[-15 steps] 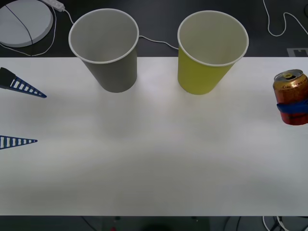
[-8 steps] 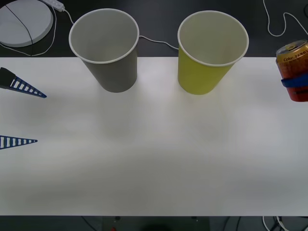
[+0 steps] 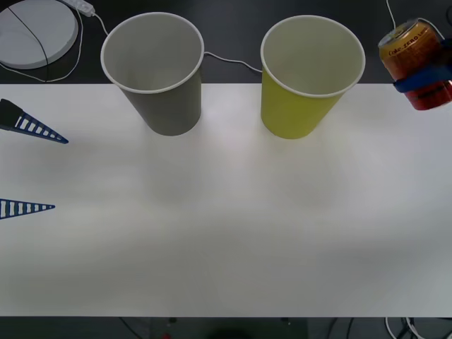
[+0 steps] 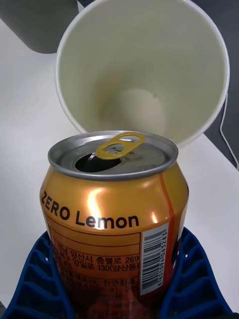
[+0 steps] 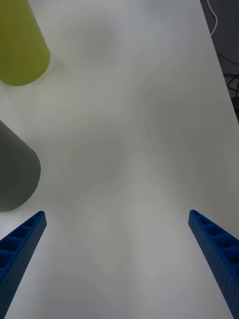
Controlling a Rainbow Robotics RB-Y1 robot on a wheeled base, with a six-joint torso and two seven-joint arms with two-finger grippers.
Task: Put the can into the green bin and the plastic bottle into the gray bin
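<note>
The right gripper (image 3: 427, 81) held the can (image 3: 417, 63) at the far right of the front view, lifted off the white counter (image 3: 226, 226) and tilted, its gold top leaning toward the green bin (image 3: 307, 78). The blue ribbed jaws pinched the can around its lower body; in the right wrist view the can (image 4: 114, 209) sat between the two fingers (image 4: 35, 284), its pull tab raised over an open mouth and "ZERO Lemon" legible on its side. Beyond the can, that view looked into the pale inside of the green bin (image 4: 144, 70), which stood upright and near the can but apart from it.

The gray bin (image 3: 155, 70) stood upright to the left of the green bin, the two well apart.

The left gripper (image 3: 28, 166) hung at the left edge of the counter, its jaws spread with nothing between them. A white round object (image 3: 35, 32) with a cable lay beyond the counter's far left corner.
</note>
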